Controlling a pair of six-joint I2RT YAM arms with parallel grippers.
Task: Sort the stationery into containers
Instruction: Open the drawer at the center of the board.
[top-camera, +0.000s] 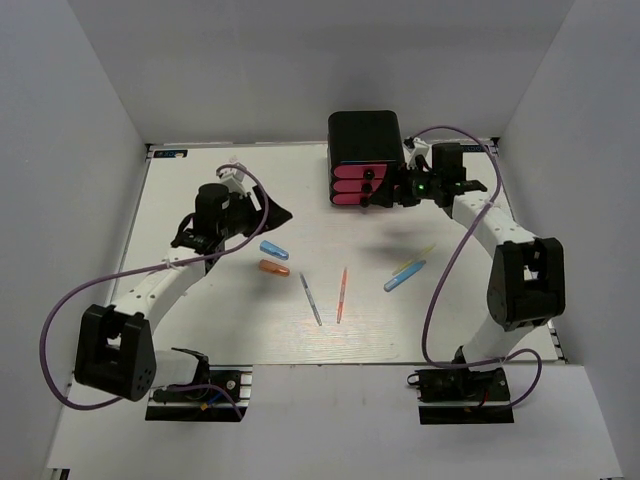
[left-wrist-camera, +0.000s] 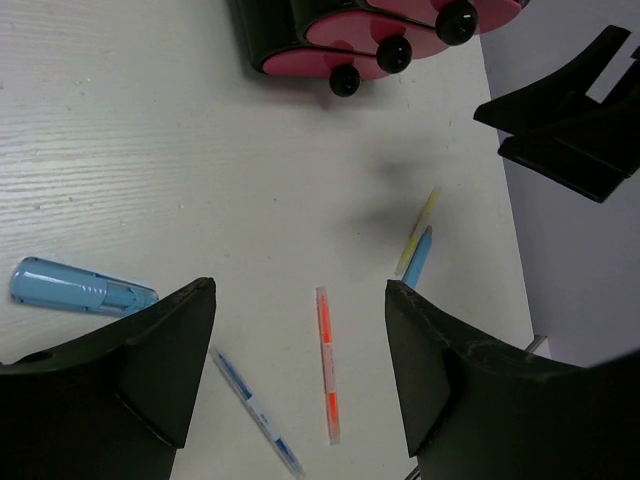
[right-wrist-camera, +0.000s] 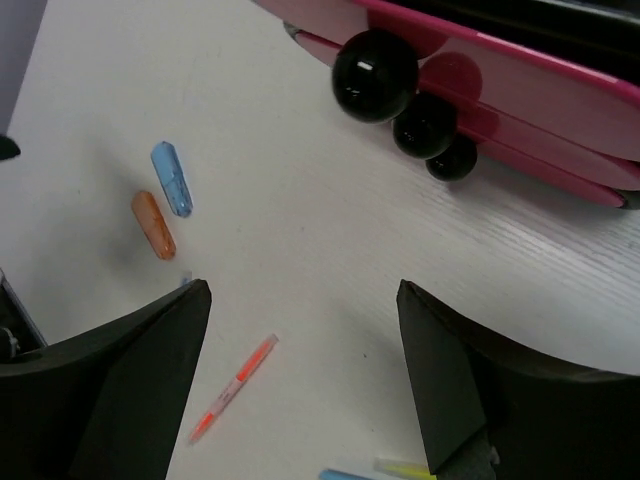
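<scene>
Beside the drawers (top-camera: 354, 186), right claw (right-wrist-camera: 302, 292) agape

Glossy black knobs (right-wrist-camera: 374, 75); matt, grained white table (left-wrist-camera: 150, 150).

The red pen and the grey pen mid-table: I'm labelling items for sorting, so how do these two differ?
Colour: the red pen is orange-red, the grey pen grey with blue marks. Pose: in the top view the red pen runs almost straight up the picture, while the grey pen slants, its far end leaning left. Both are thin and lie flat on the table, not touching.
</scene>
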